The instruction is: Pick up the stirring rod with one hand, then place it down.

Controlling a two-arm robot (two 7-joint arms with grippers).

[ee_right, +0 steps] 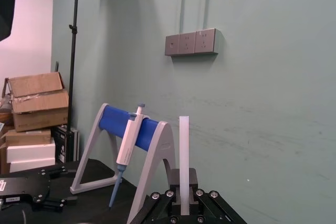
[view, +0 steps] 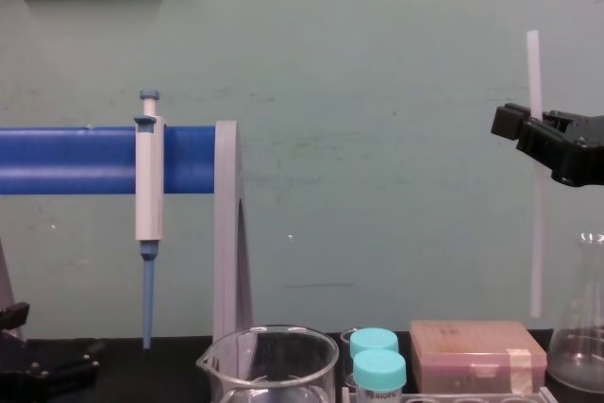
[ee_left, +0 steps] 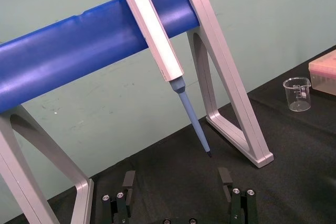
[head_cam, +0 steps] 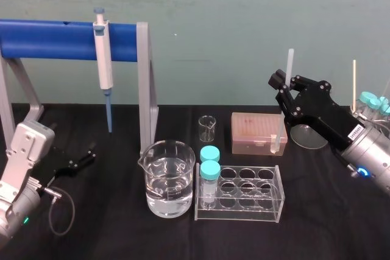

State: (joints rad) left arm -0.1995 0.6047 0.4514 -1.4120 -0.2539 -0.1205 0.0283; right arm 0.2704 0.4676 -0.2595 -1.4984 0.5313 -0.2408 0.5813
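The stirring rod point(head_cam: 290, 62), thin and translucent white, stands nearly upright in the air at the right, above the table near the pink box. My right gripper point(head_cam: 284, 83) is shut on it about a third of the way down from its top. In the chest view the stirring rod point(view: 538, 233) hangs well below the right gripper point(view: 528, 129), its lower end above the box. In the right wrist view the stirring rod point(ee_right: 184, 156) rises from between the jaws of the right gripper point(ee_right: 184, 203). My left gripper point(ee_left: 177, 182) rests open, low at the far left of the table point(head_cam: 341, 211), holding nothing.
A pipette point(head_cam: 103, 59) hangs on a blue-barred stand point(head_cam: 55, 39) at the back left. In the middle stand a water-filled beaker point(head_cam: 169, 178), a small beaker point(head_cam: 207, 128) and a clear tube rack point(head_cam: 241, 194). A pink box point(head_cam: 259, 132) and a flask point(head_cam: 308, 135) sit under the right arm.
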